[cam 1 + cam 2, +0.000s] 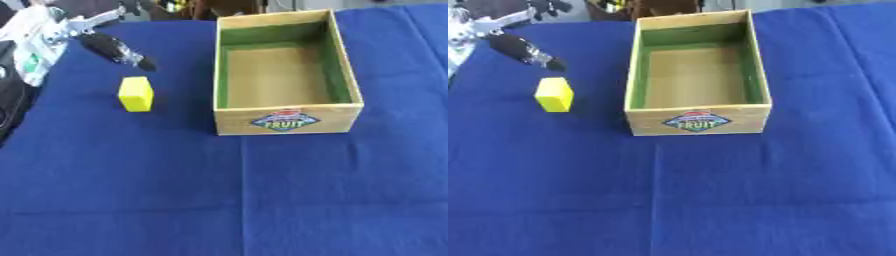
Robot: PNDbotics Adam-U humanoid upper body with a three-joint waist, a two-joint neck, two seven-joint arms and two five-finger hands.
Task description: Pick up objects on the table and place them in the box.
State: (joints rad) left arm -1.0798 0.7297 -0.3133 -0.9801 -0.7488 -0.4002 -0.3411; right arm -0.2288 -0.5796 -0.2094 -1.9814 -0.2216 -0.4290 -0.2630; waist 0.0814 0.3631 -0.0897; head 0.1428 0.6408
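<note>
One yellow block (136,94) is sitting on the blue cloth (219,200), just left of the wooden box (286,121), which is lying open and showing green inner walls. I'm holding my left hand (114,50) above the block, fingers extended, gripping nothing.

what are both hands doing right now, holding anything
Left hand: open, fingers extended above the yellow block, holding nothing.
Right hand: not in view.
</note>
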